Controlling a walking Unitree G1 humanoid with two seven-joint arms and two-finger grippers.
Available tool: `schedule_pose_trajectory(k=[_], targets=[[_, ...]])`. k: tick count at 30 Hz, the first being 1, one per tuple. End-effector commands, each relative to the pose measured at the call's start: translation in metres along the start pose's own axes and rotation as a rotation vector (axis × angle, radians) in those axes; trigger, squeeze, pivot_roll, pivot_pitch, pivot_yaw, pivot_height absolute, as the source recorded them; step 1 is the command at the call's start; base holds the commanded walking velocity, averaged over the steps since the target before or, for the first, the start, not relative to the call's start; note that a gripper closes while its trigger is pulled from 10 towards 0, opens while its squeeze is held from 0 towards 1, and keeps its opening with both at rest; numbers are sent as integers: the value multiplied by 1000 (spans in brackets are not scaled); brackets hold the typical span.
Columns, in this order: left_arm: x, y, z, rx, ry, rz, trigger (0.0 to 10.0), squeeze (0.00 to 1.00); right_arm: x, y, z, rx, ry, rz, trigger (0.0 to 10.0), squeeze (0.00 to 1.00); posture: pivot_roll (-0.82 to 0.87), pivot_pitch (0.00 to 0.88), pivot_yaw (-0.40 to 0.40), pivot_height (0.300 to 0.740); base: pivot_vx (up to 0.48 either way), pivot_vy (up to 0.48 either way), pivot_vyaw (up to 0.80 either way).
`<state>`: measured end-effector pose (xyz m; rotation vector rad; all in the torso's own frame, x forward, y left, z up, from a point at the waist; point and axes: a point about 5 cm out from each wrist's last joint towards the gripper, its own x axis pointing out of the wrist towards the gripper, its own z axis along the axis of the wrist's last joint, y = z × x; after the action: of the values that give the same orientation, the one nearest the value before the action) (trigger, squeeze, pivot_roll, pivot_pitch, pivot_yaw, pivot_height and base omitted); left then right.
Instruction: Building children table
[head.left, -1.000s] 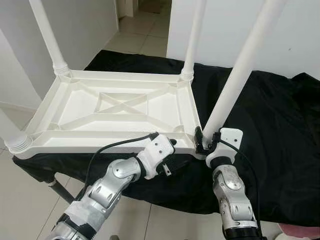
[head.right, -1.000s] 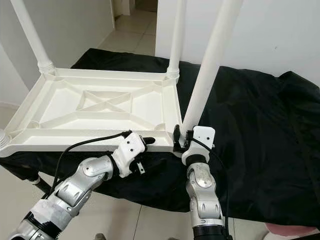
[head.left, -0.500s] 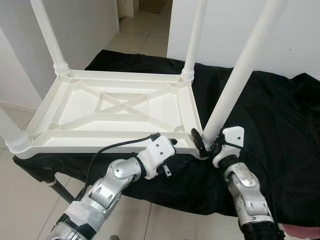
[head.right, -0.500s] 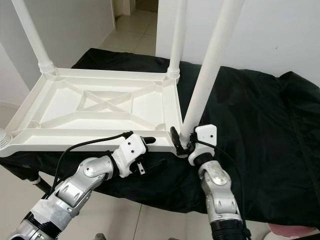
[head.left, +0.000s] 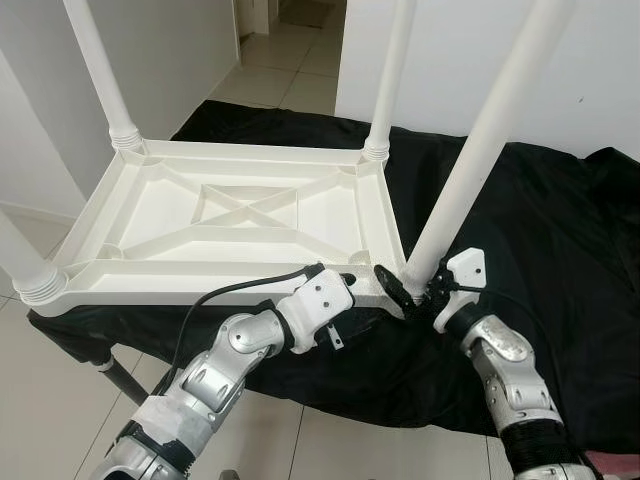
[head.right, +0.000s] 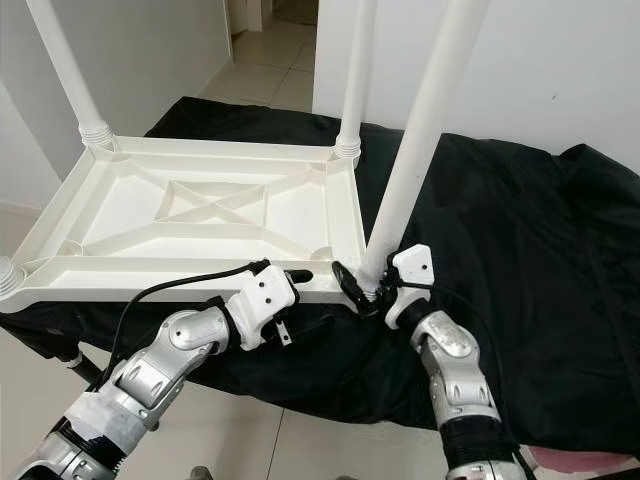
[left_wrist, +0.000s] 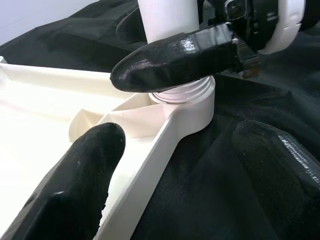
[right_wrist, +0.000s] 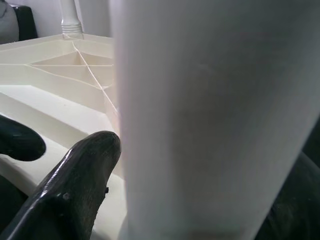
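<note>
A white plastic children's table lies upside down on a black cloth, its legs pointing up. My right gripper is open around the base of the near right leg, just above the threaded collar at the table's corner socket. One right finger crosses the front of that leg. My left gripper stands open astride the table's front rim beside that corner. One of its fingers is inside the frame and the other is over the cloth.
Further legs stand at the far left, far right and near left corners. The cloth covers a low stand with a dark leg over the tiled floor. White walls and a doorway lie behind.
My right forearm has swung outward to the right, and its gripper has turned around the leg's base while staying on it. The left gripper and the table have hardly moved.
</note>
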<state>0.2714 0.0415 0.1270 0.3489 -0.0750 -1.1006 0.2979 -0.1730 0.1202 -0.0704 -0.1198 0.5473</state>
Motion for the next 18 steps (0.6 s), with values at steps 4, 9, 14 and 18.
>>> schedule_pose_trajectory(k=[4, 9, 14, 18], targets=[[-3, 4, 0, 35, 10, -48, 10000, 0, 0, -7, -4, -32, 12, 21, 0, 0, -22, 0, -35, 740, 0, 0, 0], [-1, 4, 1, 23, 1, -37, 10000, 0, -1, -10, -5, -27, 10, 21, 0, 0, -28, 0, -32, 740, 0, 0, 0], [1, -3, 0, 26, 1, -57, 10000, 0, -2, -10, -7, -5, 4, 4, 0, 0, -31, 0, -29, 740, 0, 0, 0], [2, -3, 0, 20, -3, -57, 10000, 0, -2, -8, -7, -18, 9, -6, 10000, 0, -35, 0, -25, 740, 0, 0, 0]])
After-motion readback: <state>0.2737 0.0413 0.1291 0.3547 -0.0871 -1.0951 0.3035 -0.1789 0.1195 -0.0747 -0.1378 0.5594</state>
